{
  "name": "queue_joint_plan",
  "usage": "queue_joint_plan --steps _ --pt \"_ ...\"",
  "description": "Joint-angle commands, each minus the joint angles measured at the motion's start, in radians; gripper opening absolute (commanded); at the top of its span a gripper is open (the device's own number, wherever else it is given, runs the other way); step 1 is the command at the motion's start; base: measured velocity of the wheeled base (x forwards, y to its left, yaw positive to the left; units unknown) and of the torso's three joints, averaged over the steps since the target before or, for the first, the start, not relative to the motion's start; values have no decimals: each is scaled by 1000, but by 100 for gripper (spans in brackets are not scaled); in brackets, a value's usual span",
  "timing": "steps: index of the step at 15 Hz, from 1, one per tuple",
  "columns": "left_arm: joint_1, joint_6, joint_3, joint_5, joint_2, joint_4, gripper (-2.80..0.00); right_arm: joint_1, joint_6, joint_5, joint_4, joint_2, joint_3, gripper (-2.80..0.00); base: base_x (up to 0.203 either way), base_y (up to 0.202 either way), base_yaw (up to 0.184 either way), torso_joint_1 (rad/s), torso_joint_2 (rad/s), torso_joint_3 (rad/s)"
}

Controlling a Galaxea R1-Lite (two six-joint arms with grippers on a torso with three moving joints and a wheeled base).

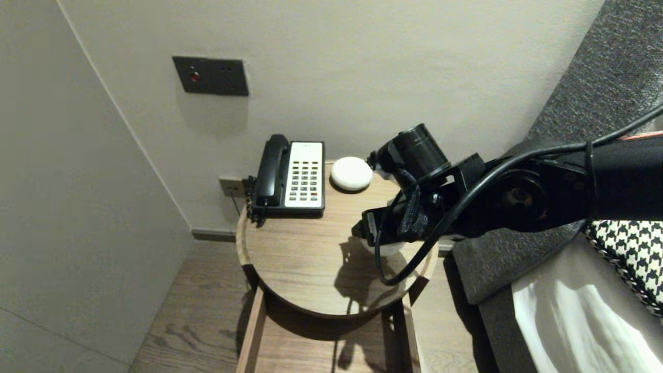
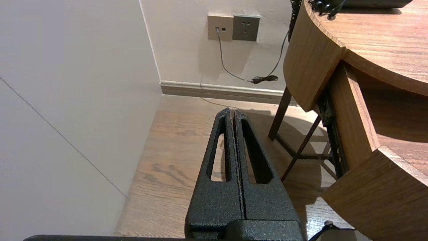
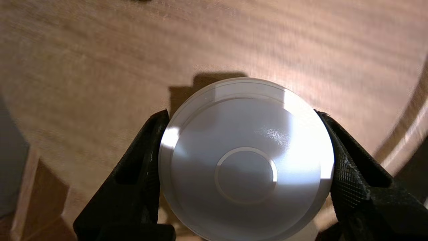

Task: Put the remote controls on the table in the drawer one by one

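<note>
My right gripper (image 3: 240, 113) points down over the right part of a round wooden bedside table (image 1: 290, 269). Its two black fingers (image 3: 143, 160) press on opposite sides of a white round disc-topped object (image 3: 245, 160) with a raised ring at its centre. In the head view my right wrist (image 1: 414, 207) hides most of that white object (image 1: 387, 248), and I cannot tell whether it rests on the wood. My left gripper (image 2: 233, 112) is shut and empty, parked low over the wooden floor beside the table.
A black and white desk phone (image 1: 290, 176) and a white puck-shaped thing (image 1: 351, 173) sit at the back of the table by the wall. An open drawer (image 1: 321, 342) juts out under the top. A grey headboard (image 1: 595, 103) and houndstooth pillow (image 1: 627, 254) lie to the right.
</note>
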Motion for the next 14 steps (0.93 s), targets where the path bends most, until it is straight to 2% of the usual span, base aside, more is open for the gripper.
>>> queue_joint_plan --steps 1,3,6,10,14 --pt "0 -1 0 1 0 0 -280 20 27 1 45 -43 1 -280 0 0 0 0 0 0" --pt "0 -1 0 1 0 0 -280 51 61 11 84 -62 9 -280 0 0 0 0 0 0" --pt "-1 0 0 1 0 0 -280 102 108 94 118 -107 71 -280 0 0 0 0 0 0" --pt "0 0 0 1 0 0 -280 175 132 101 119 -114 174 -280 0 0 0 0 0 0" --pt "0 -1 0 1 0 0 -280 220 152 126 117 -113 211 -280 0 0 0 0 0 0"
